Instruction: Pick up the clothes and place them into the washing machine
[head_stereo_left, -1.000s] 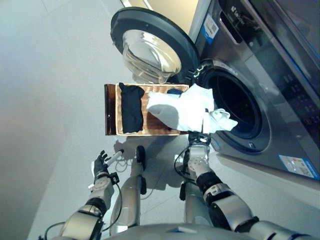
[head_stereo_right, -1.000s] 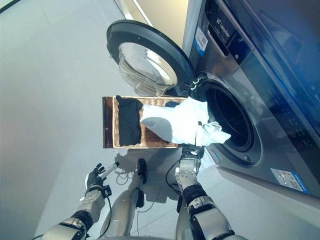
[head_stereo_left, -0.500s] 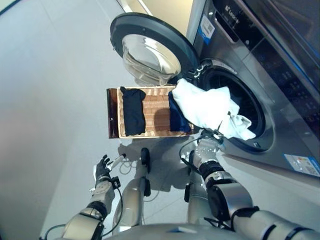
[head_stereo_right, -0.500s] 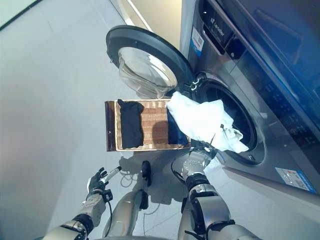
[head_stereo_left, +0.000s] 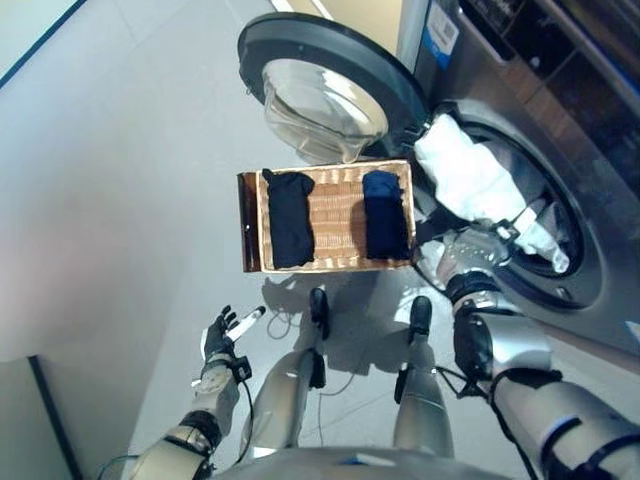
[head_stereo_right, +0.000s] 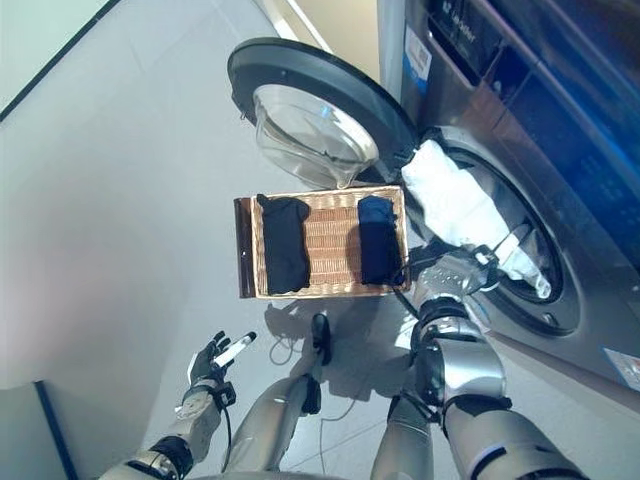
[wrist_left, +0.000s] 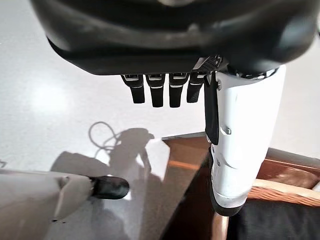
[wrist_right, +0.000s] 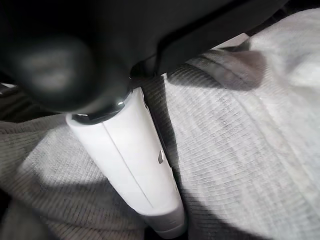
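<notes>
My right hand is shut on a white garment at the mouth of the washing machine's drum. The cloth drapes across the opening's near rim and into it. In the right wrist view the white-covered thumb presses into the knit cloth. A wicker basket on the floor holds a folded black garment and a folded navy one. Down by the floor, away from the basket, my left hand is open and holds nothing.
The machine's round door stands swung open just beyond the basket, its glass bowl over the far rim. The machine's front fills the right side. Grey floor stretches to the left of the basket.
My right hand has carried the white garment from above the basket over to the drum's mouth, uncovering the navy garment. The camera has shifted. My left hand stays low.
</notes>
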